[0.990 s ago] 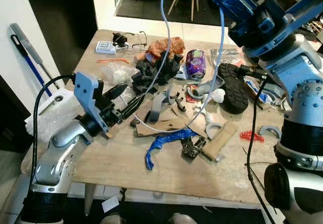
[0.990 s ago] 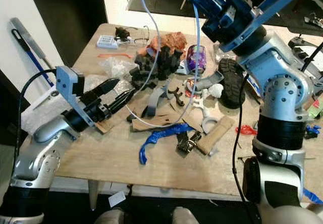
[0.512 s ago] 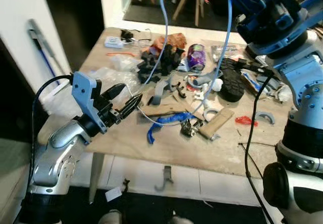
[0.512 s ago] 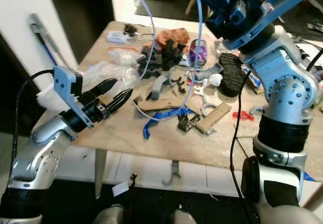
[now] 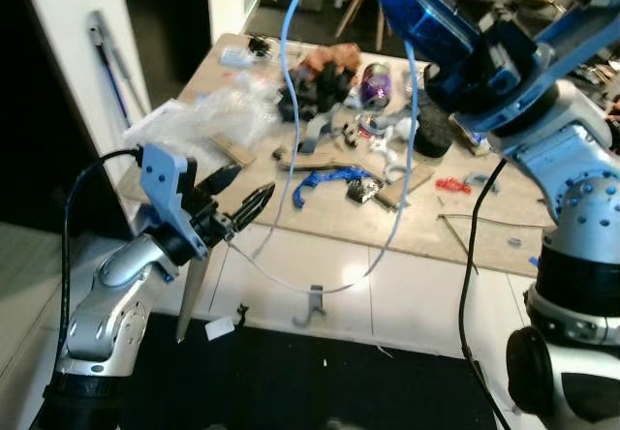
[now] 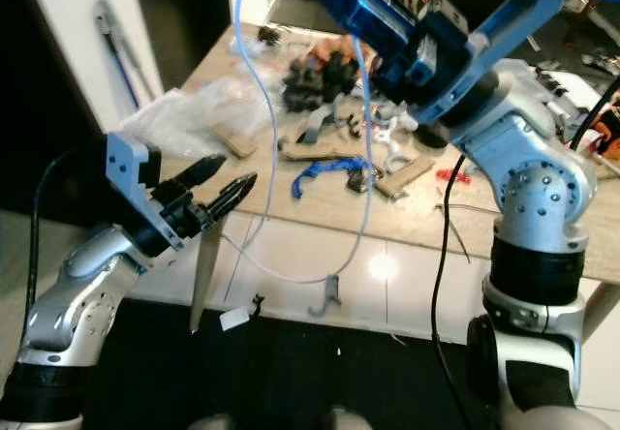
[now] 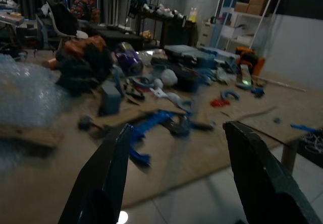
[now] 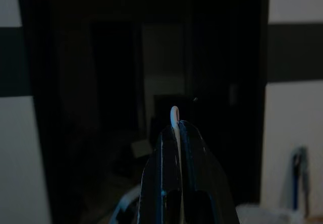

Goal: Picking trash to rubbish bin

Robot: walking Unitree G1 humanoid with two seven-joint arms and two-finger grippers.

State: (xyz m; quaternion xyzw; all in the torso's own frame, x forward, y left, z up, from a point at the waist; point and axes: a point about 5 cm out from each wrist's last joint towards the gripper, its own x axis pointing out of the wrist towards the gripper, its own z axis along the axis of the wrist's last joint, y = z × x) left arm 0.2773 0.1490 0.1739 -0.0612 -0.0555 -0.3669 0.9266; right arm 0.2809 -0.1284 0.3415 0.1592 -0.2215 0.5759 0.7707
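A wooden table (image 5: 484, 231) carries the trash: a blue scrap (image 5: 325, 175), a purple can (image 5: 376, 85), an orange bag (image 5: 325, 59), a black tyre (image 5: 433, 138) and cardboard strips. My left gripper (image 5: 247, 198) stands open and empty, out in front of the table's near left corner, above the floor. Its wrist view looks between the fingers (image 7: 108, 173) across the tabletop. My right arm (image 5: 455, 38) is raised high over the table. Its gripper (image 8: 175, 128) is shut on a pale blue cable (image 5: 287, 81), which hangs in a long loop down past the table's edge.
Bubble wrap (image 5: 208, 115) lies on the table's left end. A table leg (image 5: 191, 294) stands near my left gripper. A metal hook (image 5: 312, 306) and a paper tag (image 5: 219, 327) lie on the white tiles. Long handles (image 5: 114, 47) lean on the left wall. A dark mat (image 5: 320, 382) covers the near floor.
The camera has pulled back from the table, which now lies farther off. The cable's loop has come off the tabletop and hangs over the floor. My left gripper stays open.
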